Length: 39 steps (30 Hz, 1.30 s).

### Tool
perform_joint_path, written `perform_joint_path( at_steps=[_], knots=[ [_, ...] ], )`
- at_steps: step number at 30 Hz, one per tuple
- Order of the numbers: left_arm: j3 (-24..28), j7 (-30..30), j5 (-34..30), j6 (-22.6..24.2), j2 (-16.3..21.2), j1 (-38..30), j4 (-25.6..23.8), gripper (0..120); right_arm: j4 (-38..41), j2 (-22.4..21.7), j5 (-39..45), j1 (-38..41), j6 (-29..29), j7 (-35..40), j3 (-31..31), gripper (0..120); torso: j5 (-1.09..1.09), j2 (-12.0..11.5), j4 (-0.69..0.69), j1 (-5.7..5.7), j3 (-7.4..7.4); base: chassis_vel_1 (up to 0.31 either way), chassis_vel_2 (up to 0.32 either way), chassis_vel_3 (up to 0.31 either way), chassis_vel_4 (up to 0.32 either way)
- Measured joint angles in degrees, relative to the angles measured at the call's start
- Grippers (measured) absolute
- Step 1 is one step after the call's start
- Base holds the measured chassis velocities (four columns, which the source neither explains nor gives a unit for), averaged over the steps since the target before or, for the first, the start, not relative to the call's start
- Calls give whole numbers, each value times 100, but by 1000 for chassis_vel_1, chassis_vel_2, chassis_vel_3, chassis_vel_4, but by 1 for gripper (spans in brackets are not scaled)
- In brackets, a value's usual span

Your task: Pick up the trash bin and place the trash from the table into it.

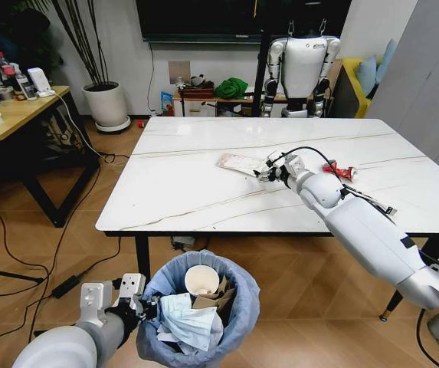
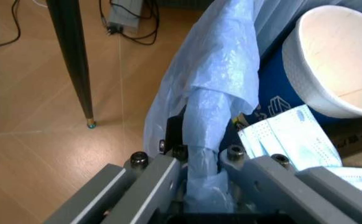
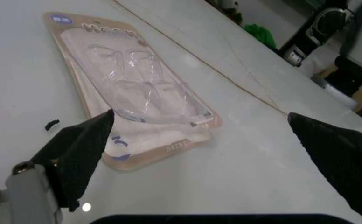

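Packaging next: a flat blister pack (image 3: 134, 88) lies on the white surface (image 1: 204, 192), light, stiff and slick, so I judge one short end the best hold. My right tool (image 1: 271, 170) sits just beside it, fingers (image 3: 81, 149) spread wide. My left tool (image 2: 199, 186) is clenched on the trash bin (image 1: 196, 307) rim, pinching its thin blue liner below the surface's near edge.
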Motion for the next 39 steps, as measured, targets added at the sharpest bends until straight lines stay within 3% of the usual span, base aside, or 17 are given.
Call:
perform_joint_path(
  at_steps=[6,14,26,39],
  knots=[
    [29,50,9,0,-13,-24,0,0,-176,48,-147,108,87,-103,-56,97,0,0,0,0,0,0,0,0,0],
    [6,70,-1,0,-8,-37,0,0,-335,142,-561,223,267,-216,-100,76,0,0,1,0,0,0,0,0,0],
    [5,109,-27,0,-40,-51,0,0,-277,20,-772,8,395,-280,-94,76,0,0,-1,0,0,0,0,0,0],
    [-18,131,-59,0,-73,-37,0,0,-536,201,-948,227,504,-293,-181,76,0,0,1,0,0,0,0,0,0]
  ],
)
